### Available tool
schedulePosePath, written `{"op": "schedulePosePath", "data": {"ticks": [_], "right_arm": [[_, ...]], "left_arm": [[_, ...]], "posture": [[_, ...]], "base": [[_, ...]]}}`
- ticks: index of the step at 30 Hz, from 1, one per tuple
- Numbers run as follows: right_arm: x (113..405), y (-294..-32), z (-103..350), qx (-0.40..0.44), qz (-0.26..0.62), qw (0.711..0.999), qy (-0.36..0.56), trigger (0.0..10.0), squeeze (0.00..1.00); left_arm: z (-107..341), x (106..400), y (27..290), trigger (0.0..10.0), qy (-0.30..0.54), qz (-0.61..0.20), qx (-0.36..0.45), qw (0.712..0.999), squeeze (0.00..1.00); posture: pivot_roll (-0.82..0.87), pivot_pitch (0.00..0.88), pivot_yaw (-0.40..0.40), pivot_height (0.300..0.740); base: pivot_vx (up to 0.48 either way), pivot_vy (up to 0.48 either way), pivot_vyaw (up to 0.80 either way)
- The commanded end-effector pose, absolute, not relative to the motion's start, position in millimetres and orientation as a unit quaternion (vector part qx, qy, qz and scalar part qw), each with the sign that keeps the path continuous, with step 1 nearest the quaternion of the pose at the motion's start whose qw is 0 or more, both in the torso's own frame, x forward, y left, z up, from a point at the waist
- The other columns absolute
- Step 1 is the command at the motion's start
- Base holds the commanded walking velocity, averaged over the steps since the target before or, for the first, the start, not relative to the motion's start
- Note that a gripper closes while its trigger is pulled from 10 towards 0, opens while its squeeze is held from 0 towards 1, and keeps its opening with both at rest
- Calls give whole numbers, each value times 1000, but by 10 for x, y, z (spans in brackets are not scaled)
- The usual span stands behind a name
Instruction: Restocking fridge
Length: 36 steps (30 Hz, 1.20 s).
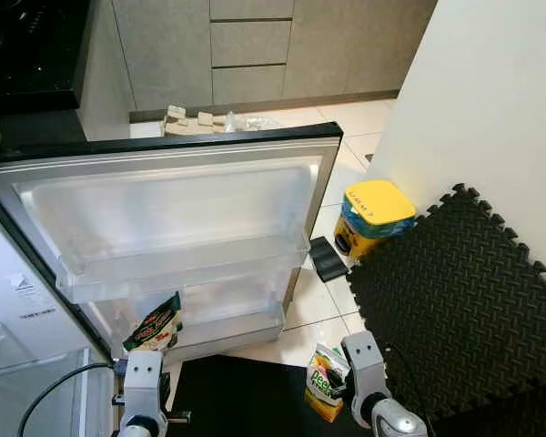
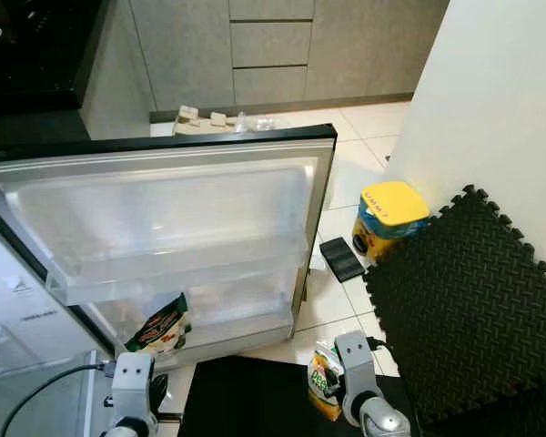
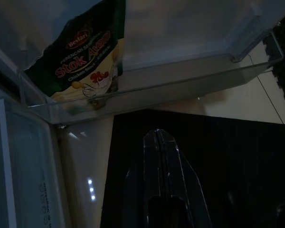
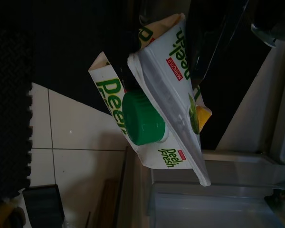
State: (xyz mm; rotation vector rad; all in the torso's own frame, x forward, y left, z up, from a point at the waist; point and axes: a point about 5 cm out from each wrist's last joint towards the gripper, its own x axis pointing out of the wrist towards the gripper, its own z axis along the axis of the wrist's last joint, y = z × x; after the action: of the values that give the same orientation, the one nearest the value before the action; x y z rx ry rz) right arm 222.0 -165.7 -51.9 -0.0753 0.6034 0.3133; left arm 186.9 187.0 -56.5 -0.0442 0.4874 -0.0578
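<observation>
Right gripper clamped on Peel Fresh juice carton, label half shadowed; left gripper closed below stock pouch in the fridge door's bottom shelf

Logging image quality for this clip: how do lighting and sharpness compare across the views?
Both eye views are bright and sharp, the fridge door evenly lit. Left wrist view is dim, the stock packet still readable. Right wrist view is dark, yet the juice carton stays legible.
</observation>
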Motion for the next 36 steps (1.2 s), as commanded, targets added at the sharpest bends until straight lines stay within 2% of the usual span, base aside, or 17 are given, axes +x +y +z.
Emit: {"op": "schedulePosePath", "data": {"ticks": [1, 9, 17, 33, 36], "right_arm": [[2186, -1656, -532, -40, 162, 941, 295, 10000, 0], [2188, -1663, -538, -51, 153, 941, 299, 10000, 0], [2205, -1679, -527, -53, 146, 943, 295, 10000, 0], [2194, -1667, -533, -63, 148, 942, 294, 10000, 0], [2198, -1665, -531, -65, 149, 942, 294, 10000, 0]], "left_arm": [[-598, 1823, 1846, 10000, 250, -33, -20, 967, 0], [-588, 1832, 1850, 10000, 244, -29, -23, 969, 0], [-574, 1847, 1835, 10000, 237, -31, -19, 971, 0], [-575, 1843, 1837, 10000, 236, -28, -18, 971, 0], [-571, 1855, 1855, 10000, 235, -12, -30, 971, 0]], "posture": [[-65, 89, -65, 694], [-65, 88, -66, 729], [-66, 91, -66, 729], [-61, 94, -66, 729], [-62, 95, -68, 729]], "base": [[0, 0, 0], [0, 0, 0], [0, 0, 0], [0, -451, 0], [0, -86, 0]]}}
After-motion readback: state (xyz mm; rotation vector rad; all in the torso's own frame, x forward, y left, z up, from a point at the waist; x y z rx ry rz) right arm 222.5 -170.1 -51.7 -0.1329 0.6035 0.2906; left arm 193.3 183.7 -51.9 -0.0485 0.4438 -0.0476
